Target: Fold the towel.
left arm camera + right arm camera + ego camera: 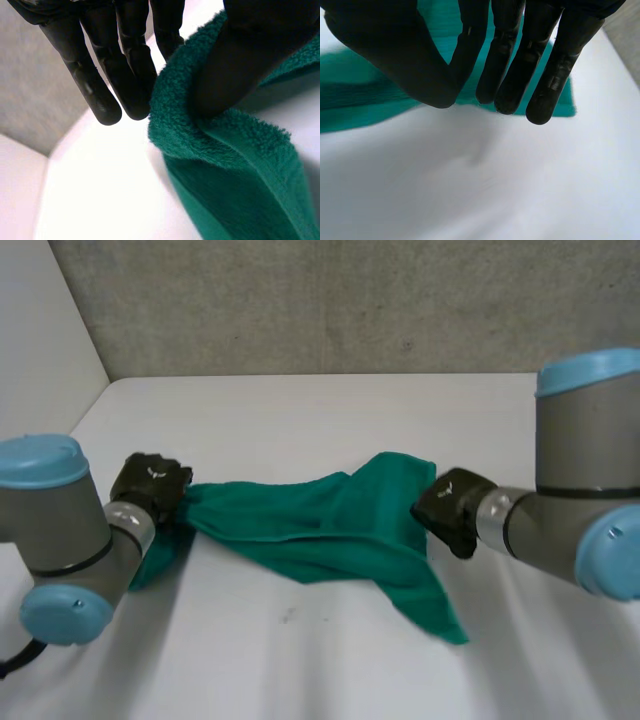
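Green towel [300,525] is held by the left hand only and stretches toward the right hand over the white table [300,410], bunched into a loose rope shape, not flat. The middle runs fairly level close to the table, and whether it touches cannot be told. One free corner [445,625] trails down toward the robot, below the right hand. Left hand [150,483] has the towel's left end. In the left wrist view its thumb [240,65] presses a rolled edge of terry [225,165] against the side of the near-straight fingers [125,65], so it is a pinch, not a full wrap. Right hand [452,508] sits at the towel's right end. In the right wrist view its fingers [520,60] are straight and close together, the thumb tip is closed in on the first finger, and the towel [360,100] is right behind and between them. This reads as a hand closed on nothing, with the towel loose behind it. Handling judgement: the cloth is light, soft and fully limp with a thick pile, so it droops and twists wherever it is unsupported. It is not slippery or fragile, and the pile gives good friction for a pinch. Best hold is at true corners or along one hemmed edge so the sheet can be spread. The left hand's grip looks to be on gathered cloth, so layers may slip out unevenly. The likely next need is to lay it down, flatten it and retake the corners.
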`<act>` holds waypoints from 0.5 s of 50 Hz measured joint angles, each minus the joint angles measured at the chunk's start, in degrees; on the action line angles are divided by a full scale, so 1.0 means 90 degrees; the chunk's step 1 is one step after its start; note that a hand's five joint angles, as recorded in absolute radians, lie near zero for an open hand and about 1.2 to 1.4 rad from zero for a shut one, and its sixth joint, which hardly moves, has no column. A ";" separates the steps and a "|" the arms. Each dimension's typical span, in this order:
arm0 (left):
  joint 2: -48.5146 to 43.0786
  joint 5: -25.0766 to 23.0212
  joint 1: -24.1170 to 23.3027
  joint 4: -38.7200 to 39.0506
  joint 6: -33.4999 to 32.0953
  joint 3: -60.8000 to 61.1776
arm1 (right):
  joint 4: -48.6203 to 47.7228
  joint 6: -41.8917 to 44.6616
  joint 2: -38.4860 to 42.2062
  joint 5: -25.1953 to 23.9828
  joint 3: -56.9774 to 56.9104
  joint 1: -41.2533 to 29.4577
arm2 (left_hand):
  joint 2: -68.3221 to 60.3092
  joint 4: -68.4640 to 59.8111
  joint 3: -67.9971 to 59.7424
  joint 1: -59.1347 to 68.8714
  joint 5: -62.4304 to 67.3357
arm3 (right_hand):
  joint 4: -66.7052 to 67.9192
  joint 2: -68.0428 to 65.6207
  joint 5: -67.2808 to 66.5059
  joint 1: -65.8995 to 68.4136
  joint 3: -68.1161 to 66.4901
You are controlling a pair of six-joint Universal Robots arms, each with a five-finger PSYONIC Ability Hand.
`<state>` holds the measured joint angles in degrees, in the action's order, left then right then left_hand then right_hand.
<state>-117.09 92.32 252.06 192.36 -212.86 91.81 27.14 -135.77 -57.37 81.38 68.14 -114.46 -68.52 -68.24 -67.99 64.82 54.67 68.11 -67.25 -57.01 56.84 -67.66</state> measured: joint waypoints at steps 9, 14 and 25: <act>-0.0296 -0.0118 -0.0414 0.0167 -0.0224 -0.2440 | -0.0731 -0.1221 0.0509 0.0216 -0.2621 -0.0047 | -0.0003 -0.0026 -0.0010 -0.0001 0.0000 | 0.0000 -0.0037 -0.0012 0.0005 -0.0001; -0.0187 -0.0125 -0.0564 0.0264 0.0219 -0.3571 | -0.1591 -0.2163 0.0182 0.0329 -0.3294 -0.0067 | -0.0004 -0.0027 -0.0010 0.0000 0.0000 | 0.0000 -0.0037 -0.0019 0.0005 0.0000; 0.0716 -0.0109 -0.0630 0.0332 0.0734 -0.2469 | -0.1986 -0.3079 -0.0840 0.0352 -0.0710 -0.0048 | -0.0015 -0.0027 -0.0024 -0.0001 0.0000 | -0.5271 0.5098 0.5146 -0.4253 0.5176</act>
<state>-110.65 91.34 246.40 195.35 -206.25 69.59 9.27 -163.48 -64.93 84.54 61.74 -114.89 -68.66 -68.48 -68.21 64.81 54.67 20.67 -21.37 -10.69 18.56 -21.08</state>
